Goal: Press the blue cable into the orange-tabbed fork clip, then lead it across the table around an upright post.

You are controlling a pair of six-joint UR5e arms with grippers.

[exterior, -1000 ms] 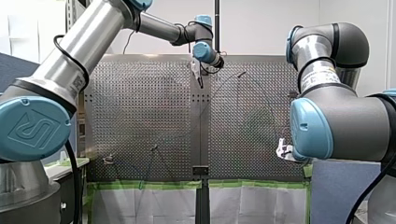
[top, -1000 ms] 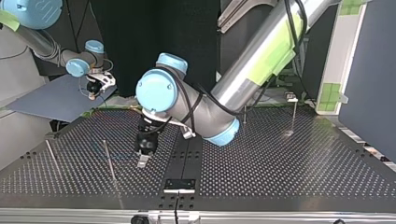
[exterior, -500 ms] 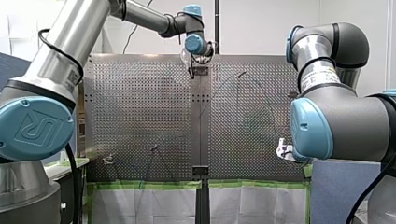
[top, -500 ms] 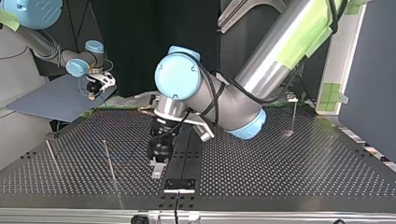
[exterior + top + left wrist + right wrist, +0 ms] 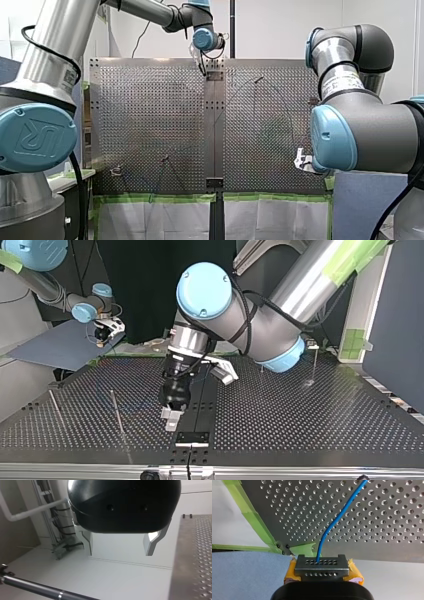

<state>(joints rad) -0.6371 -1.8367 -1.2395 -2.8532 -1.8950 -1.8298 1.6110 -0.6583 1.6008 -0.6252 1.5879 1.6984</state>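
Note:
In the right wrist view the blue cable (image 5: 336,520) runs out over the perforated table from between the yellow-padded fingers of my right gripper (image 5: 319,563), which is shut on it. That gripper (image 5: 302,162) hangs at the table's edge on the front view's right. My left gripper (image 5: 120,546) stands open with nothing between its metal fingers (image 5: 152,544). It hovers over the table's middle strip near the front edge in the top view (image 5: 172,420). A thin upright post (image 5: 117,412) stands to its left, with a faint blue line of cable (image 5: 127,407) by it.
More posts stand on the table (image 5: 300,420): one at the top view's far left (image 5: 55,407) and one at the back right (image 5: 315,362) beside a small clip (image 5: 311,344). Green tape (image 5: 253,517) lines the table's edge. A grey bar (image 5: 32,587) crosses below my left gripper.
My left arm has swung its gripper toward the top view's front edge and to the right, onto the middle strip. My right arm and the cable have stayed put.

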